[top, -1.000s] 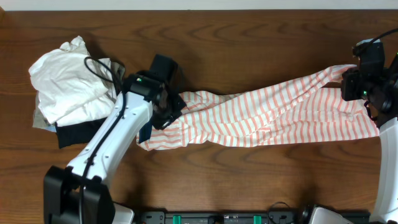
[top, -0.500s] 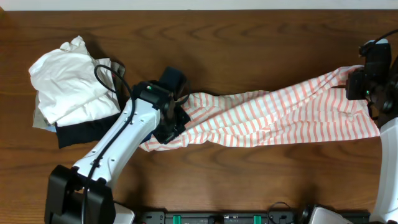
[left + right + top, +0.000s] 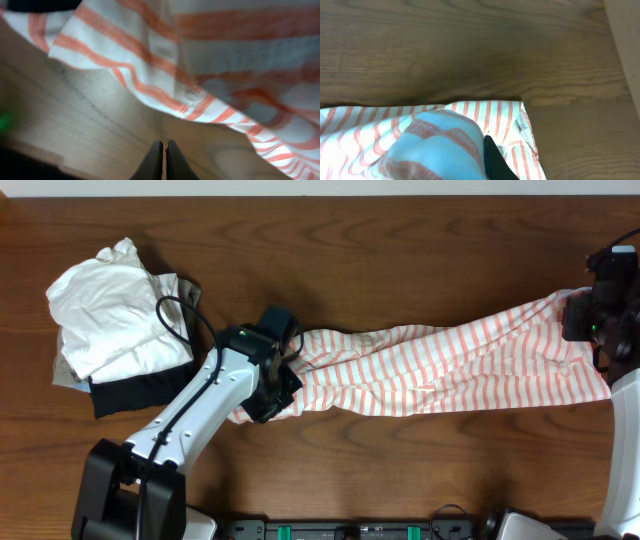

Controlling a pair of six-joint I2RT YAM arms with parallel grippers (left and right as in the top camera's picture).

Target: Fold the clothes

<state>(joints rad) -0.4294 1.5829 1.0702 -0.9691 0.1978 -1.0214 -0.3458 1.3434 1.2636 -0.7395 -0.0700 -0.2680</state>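
Soft white shirt with thin salmon-orange stripes (image 3: 440,365) lies stretched across wooden surface (image 3: 400,240). Right fingers (image 3: 494,162) pinched shut on its right end. left fingers (image 3: 155,162) closed, apparently empty, at left hem. Risk: a right-side pull drags the unpinned shirt, bunching it instead of folding.

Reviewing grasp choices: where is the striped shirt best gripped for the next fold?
Likely the lower right corner of the striped shirt, coming from the near edge of the table: it lies flat and pointed, bare wood in front.
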